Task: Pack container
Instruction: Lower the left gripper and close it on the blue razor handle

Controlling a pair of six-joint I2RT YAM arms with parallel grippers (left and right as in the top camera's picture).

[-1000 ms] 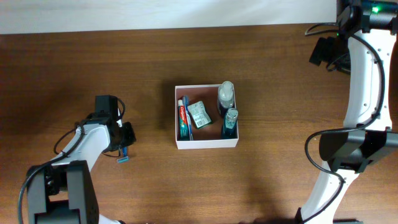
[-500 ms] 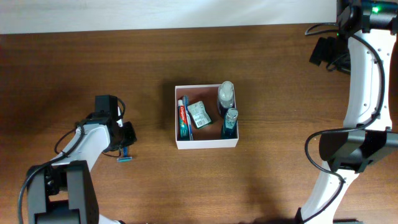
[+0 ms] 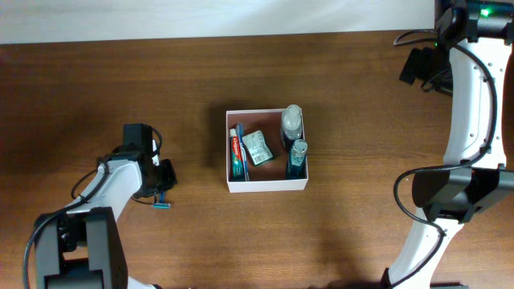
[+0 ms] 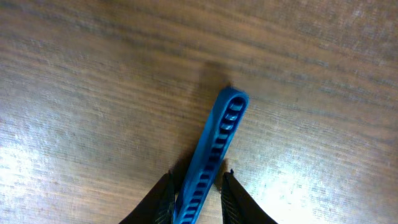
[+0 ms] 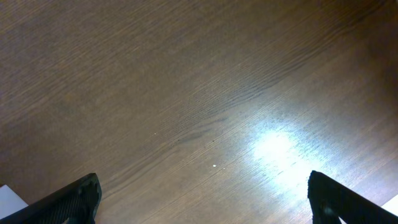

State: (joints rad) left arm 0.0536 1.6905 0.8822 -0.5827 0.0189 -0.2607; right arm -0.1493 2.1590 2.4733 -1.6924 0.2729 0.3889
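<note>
Five toiletries sit in the container (image 3: pixel 266 186), the shallow white-walled box with a reddish-brown inside at the middle of the table (image 3: pixel 361 120). Along its left wall lies a red-and-white toothpaste tube (image 3: pixel 235 152), running near to far, with a slim blue stick-like item (image 3: pixel 243 154) just to its right. A small green-white packet (image 3: pixel 257 147) lies tilted in the middle. On the right side a blue bottle (image 3: pixel 297 158) takes the nearer part and a clear bottle with a pale cap (image 3: pixel 291 122) fills the far right corner, the two roughly end to end.

Well to the left of the box and slightly nearer, the left gripper (image 4: pixel 198 200) is lowered to the wood, its fingers (image 4: pixel 163 200) drawn in narrow and straddling the ribbed handle of a blue razor (image 4: pixel 214 146). The razor lies flat on the table with its head toward the near side.

At the far right of the table, the right gripper (image 5: pixel 202 199) hangs over bare wood. Its fingers (image 5: pixel 74 198) are spread wide at the edges of the wrist view, with nothing between them.

Print shows on the tube and the packet, but the packet's is too small to read.
</note>
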